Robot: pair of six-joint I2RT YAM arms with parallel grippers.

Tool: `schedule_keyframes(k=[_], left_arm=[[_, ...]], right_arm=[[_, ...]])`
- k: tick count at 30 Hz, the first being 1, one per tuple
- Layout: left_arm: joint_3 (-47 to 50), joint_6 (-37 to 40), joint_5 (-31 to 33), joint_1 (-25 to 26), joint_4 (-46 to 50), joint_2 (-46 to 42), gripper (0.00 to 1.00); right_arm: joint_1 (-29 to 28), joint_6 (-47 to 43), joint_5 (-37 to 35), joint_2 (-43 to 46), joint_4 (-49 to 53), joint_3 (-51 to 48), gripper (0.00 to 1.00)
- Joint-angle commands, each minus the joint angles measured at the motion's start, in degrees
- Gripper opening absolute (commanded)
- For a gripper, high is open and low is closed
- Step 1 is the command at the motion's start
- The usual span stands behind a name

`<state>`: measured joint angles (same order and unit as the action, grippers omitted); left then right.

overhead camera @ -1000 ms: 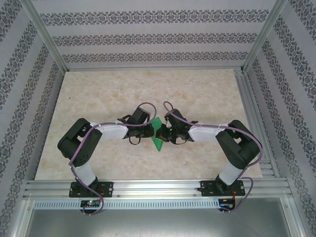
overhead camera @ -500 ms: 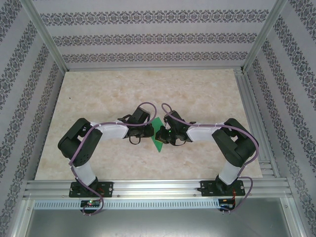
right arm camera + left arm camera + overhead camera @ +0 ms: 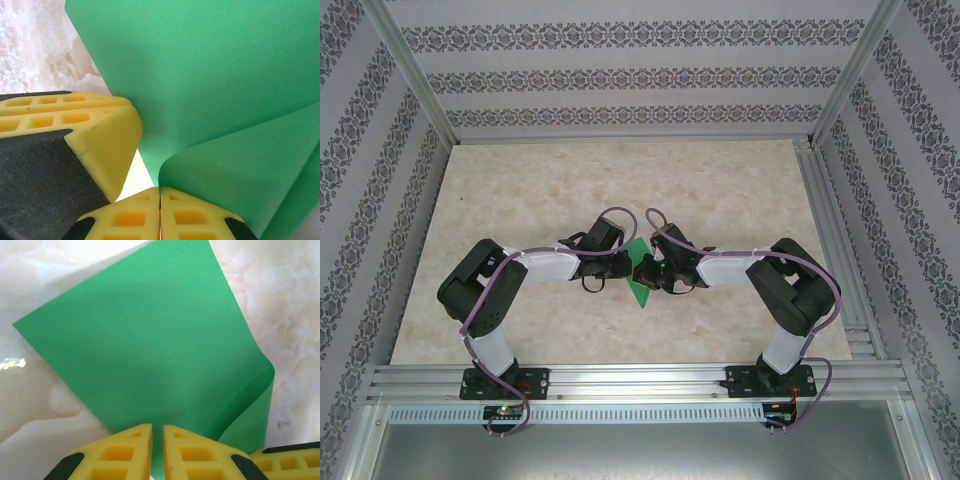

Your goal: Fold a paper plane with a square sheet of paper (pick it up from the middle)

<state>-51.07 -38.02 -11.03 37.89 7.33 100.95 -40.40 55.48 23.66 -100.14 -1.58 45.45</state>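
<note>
Apparently left end effector (image 3: 157, 434) is over flat paper and right end effector (image 3: 160, 197) is shut at curled paper (image 3: 145, 340) edge.

**A:** Beige marble-look tabletop (image 3: 520, 190) across the middle of the frame, evenly lit.

**B:** Yep, boxed in on three sides by striped grey floral wallpaper (image 3: 620, 70). Silver aluminium posts (image 3: 415, 75) slanting in from the upper left and upper right corners.

**A:** Also slotted aluminium rails (image 3: 640, 378) along the bottom, white perforated strip (image 3: 640, 412) just under them, dull grey sheet metal (image 3: 640, 455) at the very bottom edge.
</note>
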Motion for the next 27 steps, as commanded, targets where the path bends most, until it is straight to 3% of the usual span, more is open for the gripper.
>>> schedule_keyframes(k=[1,27], left_arm=[[-1.2,0.5,0.0,-0.6,1.3,1.1,0.15],[-1.2,0.6,-0.2,-0.6,1.2,1.2,0.15]], right_arm=[[-0.1,-0.7,-2.3,-1.1,-0.8,0.3,0.08],[-0.3,-4.3,-2.5,0.8,3.9,-0.2,0.09]])
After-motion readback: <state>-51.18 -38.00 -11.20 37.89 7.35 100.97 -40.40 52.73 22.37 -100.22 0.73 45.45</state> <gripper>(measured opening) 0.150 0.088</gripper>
